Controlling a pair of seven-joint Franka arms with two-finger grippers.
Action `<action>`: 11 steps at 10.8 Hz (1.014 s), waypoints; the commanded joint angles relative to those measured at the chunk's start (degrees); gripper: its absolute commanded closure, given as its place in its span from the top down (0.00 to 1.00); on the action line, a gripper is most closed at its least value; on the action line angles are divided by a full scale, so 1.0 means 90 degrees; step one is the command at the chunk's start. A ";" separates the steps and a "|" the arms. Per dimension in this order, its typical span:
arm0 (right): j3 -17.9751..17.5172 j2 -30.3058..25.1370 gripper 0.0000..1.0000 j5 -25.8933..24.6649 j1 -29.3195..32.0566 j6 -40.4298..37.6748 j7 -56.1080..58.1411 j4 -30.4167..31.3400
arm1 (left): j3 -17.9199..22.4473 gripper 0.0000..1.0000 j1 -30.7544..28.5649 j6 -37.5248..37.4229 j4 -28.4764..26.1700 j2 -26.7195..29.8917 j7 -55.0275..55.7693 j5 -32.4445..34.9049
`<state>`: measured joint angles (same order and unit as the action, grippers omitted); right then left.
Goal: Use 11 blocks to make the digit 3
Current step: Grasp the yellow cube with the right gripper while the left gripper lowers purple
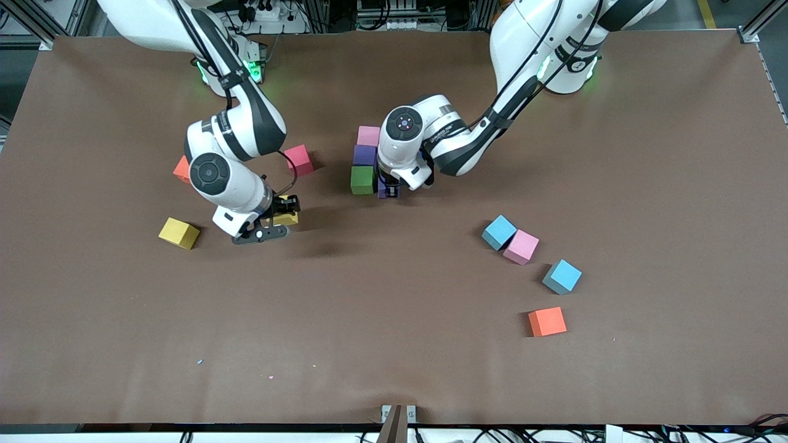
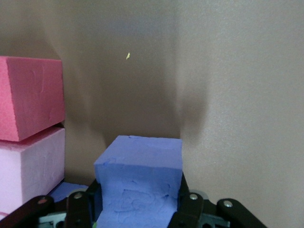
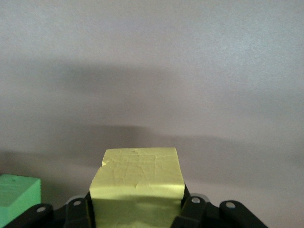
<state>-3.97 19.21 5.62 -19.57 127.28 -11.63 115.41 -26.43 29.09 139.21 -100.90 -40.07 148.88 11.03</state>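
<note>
Now the left gripper [image 1: 389, 187] clasps a purple cube [image 2: 138, 183] just beside the green cube [image 1: 362, 179], at the camera-side end of the pink-purple-green column [image 1: 367, 157]. The right gripper [image 1: 278, 216] grips a yellow cube [image 3: 137, 185] low over the table [image 1: 394, 344], near the mustard cube [image 1: 179, 233].

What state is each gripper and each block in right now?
Left gripper: shut on purple block, beside the green block.
Right gripper: shut on yellow block.
Pink, purple, green blocks: touching in a column.
Mustard block: loose on table.
Red block: loose.
Blue block and pink block: touching, loose.
Second blue block: loose, alone.
Orange block: loose, alone.
</note>
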 commanded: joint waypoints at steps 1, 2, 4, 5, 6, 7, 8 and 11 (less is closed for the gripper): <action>-0.0008 0.0383 0.07 0.0098 -0.0266 -0.0128 -0.0474 -0.0566 | 0.0056 0.00 0.0127 0.0050 0.0069 -0.0030 0.0390 0.0200; -0.0008 0.0491 0.07 0.0098 -0.0374 -0.0225 -0.0514 -0.0722 | 0.0104 0.00 0.0137 0.0050 0.0078 -0.0030 0.0459 0.0200; 0.0002 0.0609 0.07 0.0088 -0.0346 -0.0450 -0.0476 -0.0957 | 0.0289 0.00 0.0360 0.0050 0.0078 -0.0030 0.0547 0.0200; 0.0002 0.0609 0.07 0.0069 -0.0345 -0.0489 -0.0456 -0.0997 | 0.0397 0.00 0.0458 0.0060 0.0088 -0.0030 0.0654 0.0200; 0.0002 0.0629 0.07 0.0050 -0.0336 -0.0499 -0.0437 -0.1026 | 0.0456 0.00 0.0507 0.0060 0.0098 -0.0030 0.0693 0.0200; 0.0002 0.0638 0.07 0.0030 -0.0345 -0.0500 -0.0427 -0.1065 | 0.0456 0.00 0.0508 0.0060 0.0107 -0.0030 0.0694 0.0200; 0.0002 0.0668 0.07 0.0020 -0.0365 -0.0500 -0.0407 -0.1066 | 0.0456 0.00 0.0517 0.0060 0.0108 -0.0030 0.0694 0.0200; 0.0002 0.0687 0.07 0.0010 -0.0501 -0.0490 -0.0388 -0.1046 | 0.0456 0.00 0.0547 0.0060 0.0108 -0.0020 0.0694 0.0200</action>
<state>-3.87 24.71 5.63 -23.27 123.75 -15.32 107.17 -23.04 33.07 139.34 -100.31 -40.11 153.25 11.14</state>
